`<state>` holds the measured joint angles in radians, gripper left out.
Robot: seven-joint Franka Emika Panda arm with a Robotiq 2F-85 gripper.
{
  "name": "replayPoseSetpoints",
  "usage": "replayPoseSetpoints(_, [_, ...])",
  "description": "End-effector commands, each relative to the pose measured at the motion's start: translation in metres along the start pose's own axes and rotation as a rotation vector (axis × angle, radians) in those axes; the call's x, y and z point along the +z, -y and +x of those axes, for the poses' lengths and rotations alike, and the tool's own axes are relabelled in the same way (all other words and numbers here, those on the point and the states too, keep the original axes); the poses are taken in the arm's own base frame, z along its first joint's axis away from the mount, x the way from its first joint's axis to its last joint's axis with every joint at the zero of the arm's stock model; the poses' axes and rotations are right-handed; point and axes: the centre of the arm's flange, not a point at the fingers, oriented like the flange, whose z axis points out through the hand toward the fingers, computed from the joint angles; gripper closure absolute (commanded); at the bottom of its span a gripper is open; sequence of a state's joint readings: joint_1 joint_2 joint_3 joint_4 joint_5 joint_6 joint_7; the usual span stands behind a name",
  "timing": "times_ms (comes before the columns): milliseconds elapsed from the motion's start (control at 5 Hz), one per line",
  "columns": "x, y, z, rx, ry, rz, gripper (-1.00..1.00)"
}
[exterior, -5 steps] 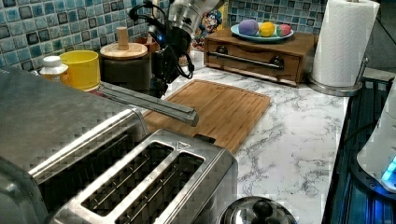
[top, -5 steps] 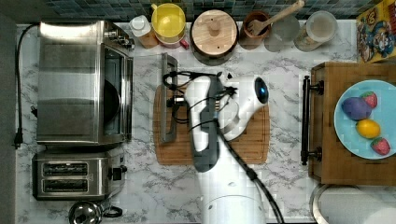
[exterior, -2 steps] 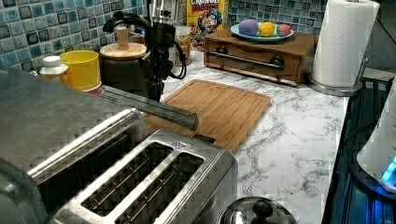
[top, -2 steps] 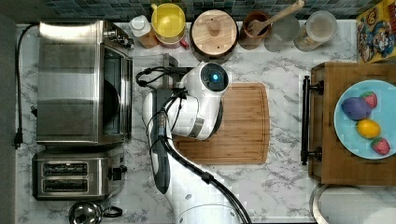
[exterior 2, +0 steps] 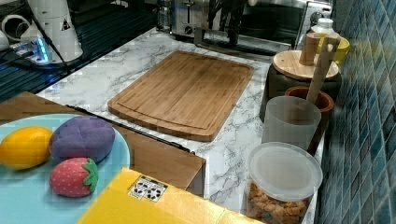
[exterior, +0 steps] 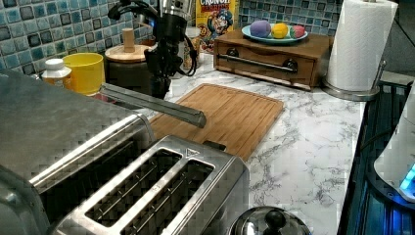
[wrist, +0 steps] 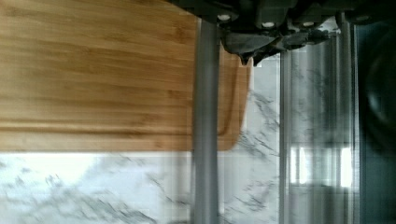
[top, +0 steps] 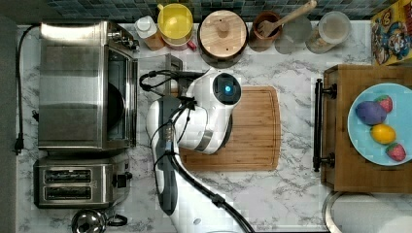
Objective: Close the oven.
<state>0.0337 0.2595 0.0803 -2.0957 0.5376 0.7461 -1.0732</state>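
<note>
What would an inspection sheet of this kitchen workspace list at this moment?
Surface: white marbled countertop, bamboo cutting board on it.
Job's things: boxy stainless-steel toaster oven, glass door down, steel bar handle over the board's edge.
Clutter: two-slot steel toaster, yellow mug, lidded wooden canister, blue plate of toy fruit, paper towel roll.
Grippers: black gripper at the handle.
Cables: oven power cord.
Surroundings: blue tiled wall.

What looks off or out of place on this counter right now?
Only the oven: its glass door hangs open, the bar handle jutting out over the edge of the cutting board. The gripper sits near the handle's middle. Nothing looks spilled, tipped or damaged.
</note>
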Motion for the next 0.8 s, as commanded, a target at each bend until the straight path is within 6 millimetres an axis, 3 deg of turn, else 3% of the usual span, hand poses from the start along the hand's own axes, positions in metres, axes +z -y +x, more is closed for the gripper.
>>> replayPoseSetpoints(200, [0.026,0.318,-0.057,-0.445,0.036,-0.111,1.0])
replayPoseSetpoints(400, [0.04,0.331,-0.063,-0.467,0.0,-0.199,1.0])
replayPoseSetpoints(600, [0.04,0.35,-0.07,-0.474,-0.052,-0.279,1.0])
replayPoseSetpoints(800, [0.033,0.34,-0.054,-0.418,-0.097,-0.352,1.0])
